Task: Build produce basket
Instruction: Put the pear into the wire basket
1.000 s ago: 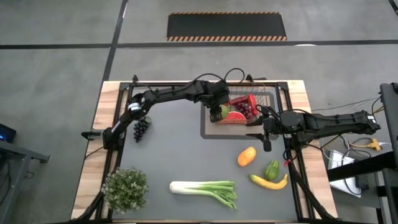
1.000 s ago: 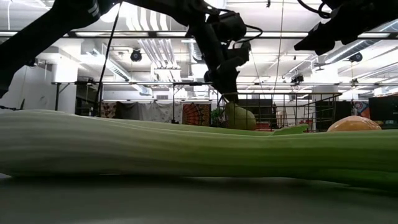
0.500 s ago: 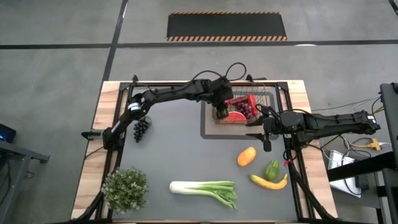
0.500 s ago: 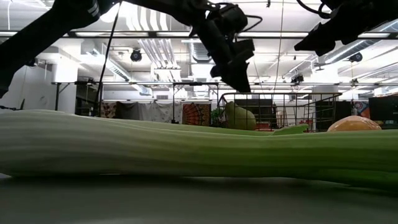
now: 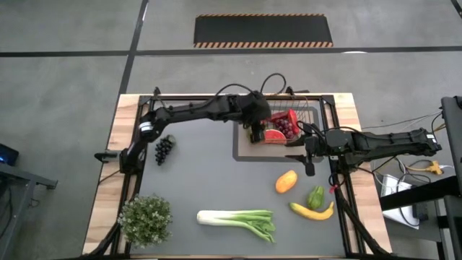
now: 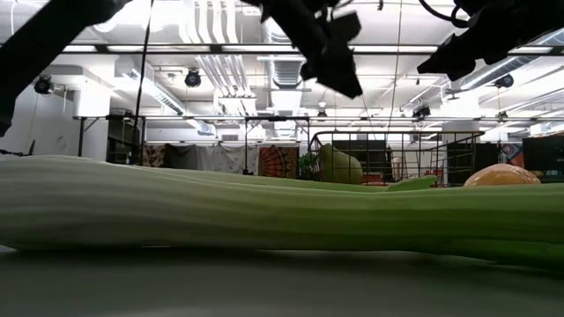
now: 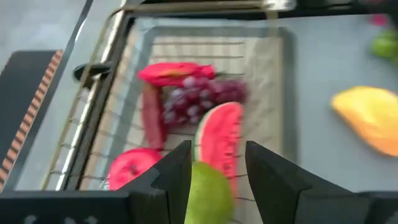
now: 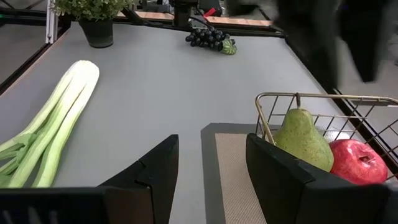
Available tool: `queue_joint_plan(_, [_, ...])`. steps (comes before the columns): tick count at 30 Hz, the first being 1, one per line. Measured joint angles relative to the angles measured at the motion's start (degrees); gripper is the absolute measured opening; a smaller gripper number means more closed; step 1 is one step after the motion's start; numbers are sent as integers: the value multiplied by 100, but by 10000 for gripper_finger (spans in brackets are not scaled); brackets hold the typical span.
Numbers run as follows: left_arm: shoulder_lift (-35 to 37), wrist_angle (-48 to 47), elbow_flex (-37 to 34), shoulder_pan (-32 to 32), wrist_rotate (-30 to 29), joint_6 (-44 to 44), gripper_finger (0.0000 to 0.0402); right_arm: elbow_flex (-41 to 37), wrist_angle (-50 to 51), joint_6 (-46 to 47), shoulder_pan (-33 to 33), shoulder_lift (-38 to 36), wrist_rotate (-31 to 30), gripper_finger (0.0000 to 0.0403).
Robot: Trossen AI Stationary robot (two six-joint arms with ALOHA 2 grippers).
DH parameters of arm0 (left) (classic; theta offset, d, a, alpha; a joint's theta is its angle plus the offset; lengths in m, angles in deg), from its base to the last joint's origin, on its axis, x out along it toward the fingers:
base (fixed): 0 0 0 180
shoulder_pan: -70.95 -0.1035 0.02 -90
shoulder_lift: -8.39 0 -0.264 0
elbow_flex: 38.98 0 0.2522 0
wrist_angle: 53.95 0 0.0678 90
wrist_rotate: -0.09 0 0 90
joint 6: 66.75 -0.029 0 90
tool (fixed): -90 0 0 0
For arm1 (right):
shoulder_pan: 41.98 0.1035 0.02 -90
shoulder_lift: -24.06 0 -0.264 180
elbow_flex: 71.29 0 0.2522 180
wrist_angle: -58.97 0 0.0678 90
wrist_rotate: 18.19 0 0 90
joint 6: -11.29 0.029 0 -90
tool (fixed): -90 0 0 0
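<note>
The wire basket (image 5: 283, 123) stands on a tan mat at the table's far middle. It holds a green pear (image 8: 303, 142), a red apple (image 8: 357, 158), a watermelon slice (image 7: 221, 134), purple grapes (image 7: 199, 99) and red chilli peppers (image 7: 174, 71). My left gripper (image 7: 217, 168) is open and empty, well above the basket's near left corner (image 6: 339, 75). My right gripper (image 5: 309, 155) is open and empty, hovering just right of the basket's near side. A mango (image 5: 286, 180), green pepper (image 5: 315, 196), banana (image 5: 312, 211), leek (image 5: 238, 220) and a second bunch of grapes (image 5: 164, 148) lie on the table.
A bushy potted plant (image 5: 144, 220) stands at the near left corner. The leek lies along the near edge and fills the foreground of the low view (image 6: 264, 211). Open table surface lies between the grapes at the left and the mat.
My left gripper has let go of the green pear, which stays in the basket's near left corner. The gripper has risen straight up, clear of the basket's rim.
</note>
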Motion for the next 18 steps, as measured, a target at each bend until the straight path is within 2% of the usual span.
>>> queue_joint_plan(4, [329, 252, -429, 403, 2, -45, 132, -2, -13, 27, 0, 26, -4, 173])
queue_joint_plan(7, [644, 662, -1001, 716, 11, -124, 132, -2, -32, 28, -2, 84, -4, 173])
queue_joint_plan(11, [1266, 1416, -2035, 1079, 23, -151, 132, -7, -102, 28, -2, 247, -4, 173])
queue_joint_plan(18, [2534, 3215, -4299, 1589, 19, -144, 132, -17, -832, -59, -2, 818, -1, 172])
